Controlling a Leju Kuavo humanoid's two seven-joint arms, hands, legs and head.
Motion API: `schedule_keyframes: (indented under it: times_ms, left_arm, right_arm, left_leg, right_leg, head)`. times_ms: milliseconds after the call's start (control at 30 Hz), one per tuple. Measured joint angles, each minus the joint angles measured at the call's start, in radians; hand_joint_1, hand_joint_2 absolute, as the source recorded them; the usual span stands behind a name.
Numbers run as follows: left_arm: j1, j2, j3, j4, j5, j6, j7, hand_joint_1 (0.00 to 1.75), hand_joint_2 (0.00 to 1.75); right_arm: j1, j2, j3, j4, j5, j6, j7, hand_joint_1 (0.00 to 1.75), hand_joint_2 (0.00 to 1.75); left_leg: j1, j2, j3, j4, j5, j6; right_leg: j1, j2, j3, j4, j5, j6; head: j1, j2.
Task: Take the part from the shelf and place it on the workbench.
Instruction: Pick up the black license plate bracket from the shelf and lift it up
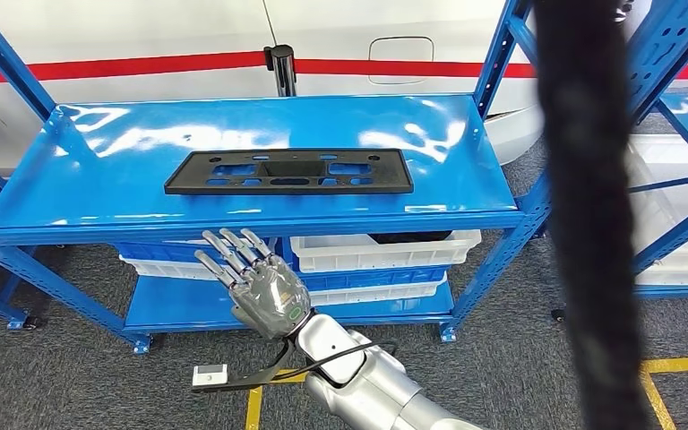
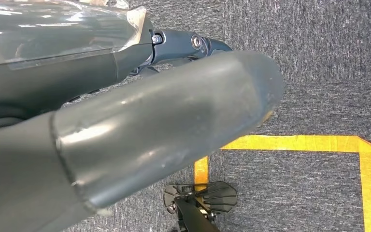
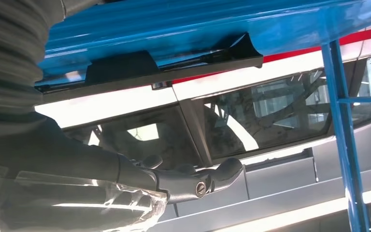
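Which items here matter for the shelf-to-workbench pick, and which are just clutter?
Job:
- black part, flat on the top shelf
- right hand, fingers spread, below the shelf's front edge, holding nothing

Lying about:
- white bins on the lower shelf
- yellow floor tape
- white car behind the rack

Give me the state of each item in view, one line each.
Flat black plastic part with cut-outs: lying flat on the top shelf, untouched.
Right robot hand: raised before the shelf edge, fingers apart, holding nothing.
Left robot hand: hanging over the carpet; open or closed, cannot tell.
White plastic bin: on the lower shelf, dark contents.
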Motion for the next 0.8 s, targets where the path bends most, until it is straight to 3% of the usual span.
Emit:
schedule_keyframes:
  times_ms: [200,267,333,400,433,467,500,567,600,667,733,800]
  left_arm:
    - [0.000,0.000,0.001,0.000,0.000,0.005,-0.001,0.00,0.00]
    - [0.000,0.000,0.001,0.000,0.000,0.008,-0.001,0.00,0.00]
    - [-0.002,0.000,0.001,0.000,-0.001,0.010,-0.001,0.00,0.00]
    - [-0.004,0.000,0.001,0.000,-0.001,0.012,-0.001,0.00,0.00]
    - [-0.004,0.000,0.001,0.000,-0.001,0.012,-0.001,0.00,0.00]
    - [-0.004,-0.001,0.001,0.000,-0.001,0.013,-0.001,0.00,0.00]
    - [-0.003,-0.001,0.001,0.000,-0.001,0.013,0.000,0.00,0.00]
    - [-0.003,-0.003,0.002,0.000,-0.001,0.013,0.000,0.00,0.00]
    - [-0.003,-0.004,0.002,0.000,-0.001,0.013,0.000,0.00,0.00]
    - [-0.003,-0.004,0.002,0.000,-0.001,0.013,0.000,0.00,0.00]
    - [-0.004,-0.004,0.003,0.000,-0.001,0.014,0.000,0.00,0.00]
    - [-0.004,-0.005,0.003,0.000,-0.001,0.014,0.000,0.00,0.00]
  right_arm:
    - [-0.002,0.004,0.010,0.000,-0.005,0.006,0.000,0.00,1.75]
    - [-0.005,0.009,0.013,-0.003,-0.006,0.009,0.000,0.00,1.75]
    - [-0.007,0.010,0.015,-0.007,-0.006,0.011,0.000,0.00,1.75]
    - [-0.002,0.005,0.015,-0.008,-0.006,0.016,0.002,0.00,1.75]
    - [0.002,0.002,0.015,-0.008,-0.006,0.018,0.003,0.00,1.75]
    - [0.006,-0.001,0.015,-0.008,-0.006,0.019,0.003,0.00,1.75]
    - [0.008,-0.002,0.016,-0.008,-0.006,0.019,0.003,0.00,1.75]
    - [0.009,-0.003,0.016,-0.009,-0.006,0.019,0.003,0.00,1.75]
    - [0.009,-0.003,0.016,-0.010,-0.006,0.019,0.003,0.00,1.75]
    - [0.009,-0.003,0.017,-0.011,-0.006,0.019,0.004,0.00,1.75]
    - [0.008,-0.003,0.017,-0.012,-0.006,0.019,0.004,0.00,1.75]
    - [0.007,-0.001,0.017,-0.014,-0.006,0.019,0.004,0.00,1.75]
  left_leg:
    - [-0.003,-0.002,-0.006,0.007,-0.003,0.005]
    - [0.004,-0.005,-0.001,-0.005,0.003,0.013]
    - [0.012,-0.007,0.005,-0.017,0.010,0.022]
    - [0.014,-0.011,0.005,-0.017,0.011,0.024]
    - [0.014,-0.015,0.005,-0.017,0.011,0.024]
    - [0.014,-0.018,0.006,-0.016,0.010,0.022]
    - [0.015,-0.021,0.008,-0.016,0.008,0.020]
    - [0.017,-0.024,0.014,-0.012,0.001,0.011]
    - [0.016,-0.025,0.016,-0.008,-0.005,0.004]
    - [0.015,-0.025,0.016,-0.002,-0.013,-0.010]
    - [0.017,-0.022,0.016,-0.002,-0.016,-0.021]
    - [0.024,-0.040,0.007,0.022,-0.035,-0.032]
  right_leg:
    - [-0.007,-0.003,0.001,-0.003,0.003,0.005]
    - [-0.005,0.001,-0.005,0.007,-0.004,0.007]
    - [-0.003,0.022,-0.039,0.075,-0.036,0.002]
    - [-0.004,0.042,-0.112,0.217,-0.086,-0.004]
    - [-0.005,0.045,-0.147,0.277,-0.101,-0.003]
    - [-0.005,0.047,-0.167,0.304,-0.101,0.002]
    - [-0.006,0.047,-0.166,0.288,-0.084,0.010]
    - [-0.009,0.039,-0.116,0.155,-0.016,0.027]
    - [-0.008,0.033,-0.087,0.091,0.011,0.028]
    - [-0.005,0.028,-0.059,0.023,0.037,0.014]
    - [-0.003,0.038,-0.060,0.021,0.037,-0.004]
    - [-0.008,0.048,-0.057,0.018,0.037,-0.019]
  head:
    - [0.000,0.000]
    - [0.000,0.000]
    - [0.003,0.000]
    - [0.008,0.000]
    - [0.010,0.000]
    - [0.011,0.000]
    - [0.012,0.000]
    - [0.015,0.000]
    - [0.018,0.000]
    - [0.019,0.000]
    - [0.018,0.000]
    - [0.017,0.000]
